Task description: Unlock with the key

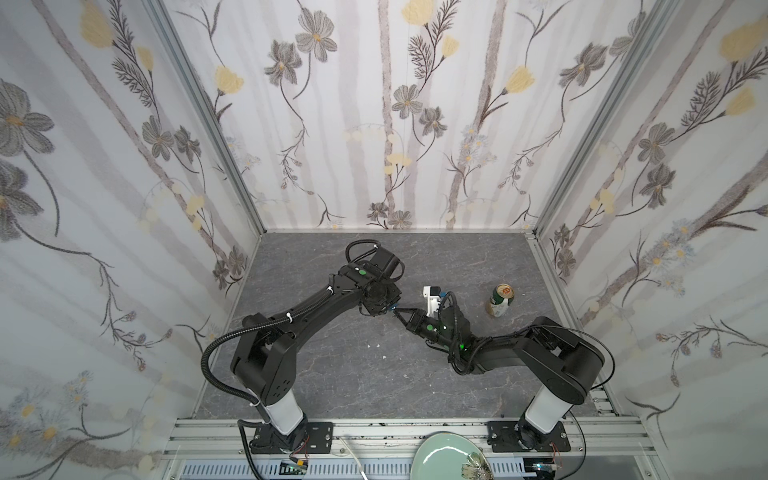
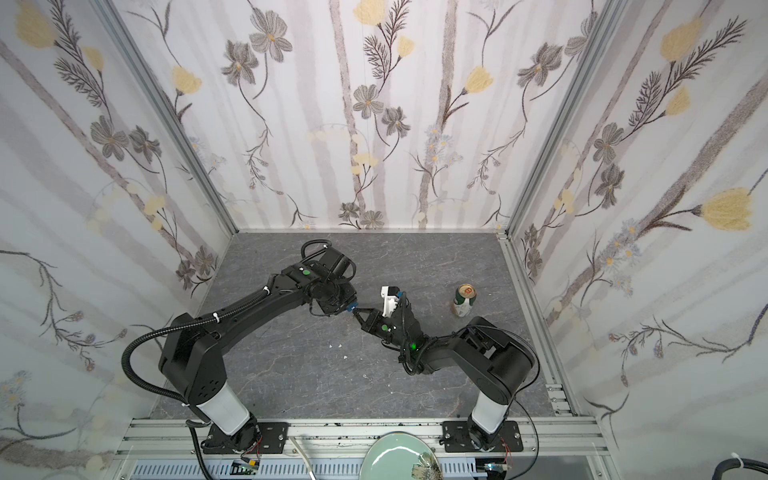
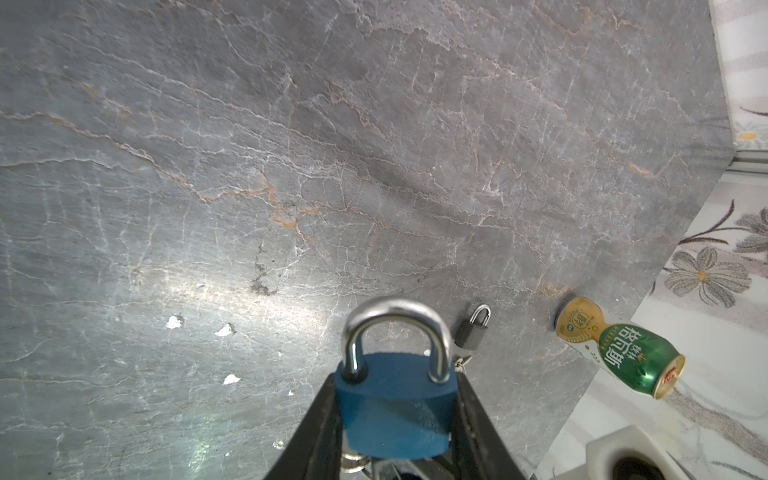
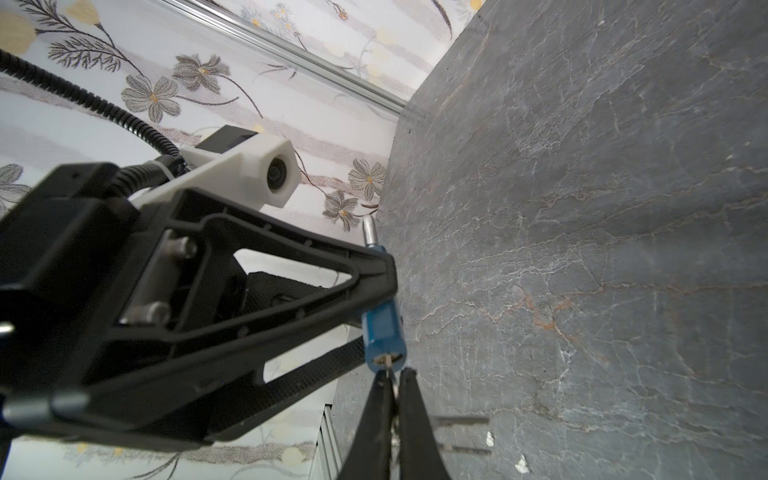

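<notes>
A blue padlock (image 3: 395, 399) with a steel shackle (image 3: 397, 309) is clamped by its body between the fingers of my left gripper (image 3: 397, 380), held above the table. Both shackle legs sit in the body. In the right wrist view the padlock (image 4: 382, 328) shows its keyhole end, with the key (image 4: 388, 365) stuck into it. My right gripper (image 4: 392, 374) is shut on the key's bow right below the lock. In both top views the two grippers meet tip to tip at mid-table, left (image 1: 388, 307), right (image 1: 398, 312), with the padlock (image 2: 350, 308) between them.
A green and white drink can (image 1: 500, 300) stands to the right of the grippers on the grey stone table (image 1: 353, 374). A small grey padlock (image 3: 471, 330) lies on the table below the blue one. A pale green plate (image 1: 444, 457) sits at the front rail. Papered walls enclose three sides.
</notes>
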`<action>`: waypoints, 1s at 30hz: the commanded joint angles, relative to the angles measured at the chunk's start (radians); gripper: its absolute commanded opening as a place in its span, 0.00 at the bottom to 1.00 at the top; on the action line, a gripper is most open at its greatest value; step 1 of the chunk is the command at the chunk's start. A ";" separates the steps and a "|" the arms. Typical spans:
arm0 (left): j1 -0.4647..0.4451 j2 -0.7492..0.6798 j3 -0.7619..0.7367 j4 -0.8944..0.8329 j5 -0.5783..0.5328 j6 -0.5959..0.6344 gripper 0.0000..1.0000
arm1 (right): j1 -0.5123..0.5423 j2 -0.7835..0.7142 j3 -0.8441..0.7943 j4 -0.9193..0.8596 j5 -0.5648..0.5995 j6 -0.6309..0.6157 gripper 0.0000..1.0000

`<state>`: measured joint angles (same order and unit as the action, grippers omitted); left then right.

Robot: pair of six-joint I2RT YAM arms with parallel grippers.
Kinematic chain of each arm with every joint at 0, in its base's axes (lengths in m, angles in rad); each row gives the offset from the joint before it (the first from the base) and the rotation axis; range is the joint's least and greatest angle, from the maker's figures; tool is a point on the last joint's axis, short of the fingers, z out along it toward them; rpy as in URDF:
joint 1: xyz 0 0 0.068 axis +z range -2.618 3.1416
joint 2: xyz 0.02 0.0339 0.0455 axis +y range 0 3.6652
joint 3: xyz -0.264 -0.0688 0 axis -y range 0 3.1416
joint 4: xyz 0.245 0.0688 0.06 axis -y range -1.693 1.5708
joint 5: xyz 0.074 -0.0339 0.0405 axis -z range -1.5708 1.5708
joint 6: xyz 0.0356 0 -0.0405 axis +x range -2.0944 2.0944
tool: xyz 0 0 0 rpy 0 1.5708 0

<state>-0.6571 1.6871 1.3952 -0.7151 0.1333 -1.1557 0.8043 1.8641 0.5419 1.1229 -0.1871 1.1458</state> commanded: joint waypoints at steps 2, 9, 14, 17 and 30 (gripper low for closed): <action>0.020 -0.016 0.022 -0.044 0.025 0.040 0.15 | -0.013 -0.031 -0.007 0.029 -0.019 -0.025 0.17; 0.043 -0.038 0.019 -0.022 0.047 0.076 0.15 | -0.042 -0.087 -0.059 -0.006 -0.071 -0.039 0.23; 0.044 -0.061 -0.011 0.029 0.082 0.091 0.15 | -0.045 -0.134 -0.065 -0.034 -0.104 -0.093 0.27; 0.044 -0.078 -0.043 0.082 0.111 0.090 0.15 | -0.047 -0.139 -0.063 -0.016 -0.118 -0.098 0.29; 0.042 -0.143 -0.135 0.231 0.177 0.081 0.15 | -0.046 -0.124 -0.025 0.005 -0.147 -0.092 0.28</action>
<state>-0.6163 1.5547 1.2659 -0.5465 0.2928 -1.0733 0.7582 1.7344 0.5049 1.0885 -0.3157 1.0534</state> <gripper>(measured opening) 0.358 0.282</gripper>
